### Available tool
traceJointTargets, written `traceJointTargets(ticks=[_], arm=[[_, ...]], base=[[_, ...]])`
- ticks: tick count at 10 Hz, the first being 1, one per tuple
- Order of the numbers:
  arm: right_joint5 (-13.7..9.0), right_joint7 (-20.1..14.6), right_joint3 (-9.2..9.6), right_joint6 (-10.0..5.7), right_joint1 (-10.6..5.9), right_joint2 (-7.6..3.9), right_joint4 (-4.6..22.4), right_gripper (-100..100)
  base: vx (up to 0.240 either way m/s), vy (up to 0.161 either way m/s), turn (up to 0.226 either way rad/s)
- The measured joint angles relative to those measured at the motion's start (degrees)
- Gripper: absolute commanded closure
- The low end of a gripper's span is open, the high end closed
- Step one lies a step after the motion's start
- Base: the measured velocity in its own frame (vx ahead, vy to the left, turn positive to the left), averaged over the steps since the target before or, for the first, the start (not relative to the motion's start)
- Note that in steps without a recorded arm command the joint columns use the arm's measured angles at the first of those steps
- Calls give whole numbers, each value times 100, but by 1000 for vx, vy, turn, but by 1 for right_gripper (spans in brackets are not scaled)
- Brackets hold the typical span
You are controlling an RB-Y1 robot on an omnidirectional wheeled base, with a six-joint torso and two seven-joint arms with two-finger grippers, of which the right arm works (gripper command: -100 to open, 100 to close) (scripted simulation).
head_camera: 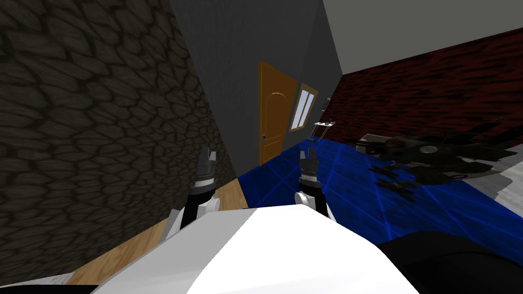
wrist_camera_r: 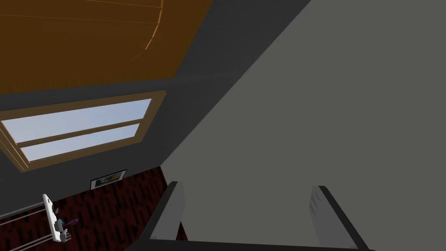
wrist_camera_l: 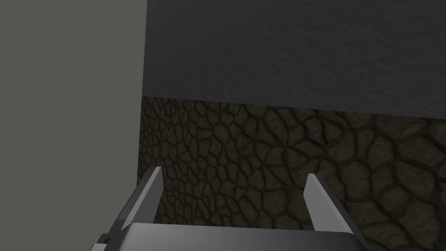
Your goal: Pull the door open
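An orange-brown door (head_camera: 271,121) with an arched panel stands shut in the dark grey far wall, well ahead of me. Its small dark handle (head_camera: 263,137) sits at the door's left edge. Part of the door (wrist_camera_r: 87,39) also shows in the right wrist view. My left gripper (head_camera: 210,154) is raised in front of my chest, close to the stone-patterned wall; its fingers (wrist_camera_l: 150,191) stand open with nothing between them. My right gripper (head_camera: 309,153) is raised over the blue floor, far short of the door, and its fingers (wrist_camera_r: 172,209) are open and empty too.
A dark stone-patterned wall (head_camera: 87,132) runs close along my left. A window (head_camera: 304,108) is set right of the door, with a small white table (head_camera: 322,126) below it. A dark leafy plant stands over the blue floor (head_camera: 357,194) to the right.
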Motion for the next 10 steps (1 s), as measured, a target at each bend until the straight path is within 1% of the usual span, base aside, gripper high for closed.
traceJointTargets(ticks=[3,4,7,9,10], arm=[[-346,62,-94,149,-80,-69,215,-100],[-465,91,-143,242,-144,-89,273,-100],[-829,132,-269,484,-178,-167,361,-100],[-1059,195,-314,609,-240,-182,502,-100],[-1196,235,-354,720,-288,-181,542,-100]], base=[[74,1,67],[72,-17,46],[73,-24,76],[86,-38,80],[96,-34,91]])
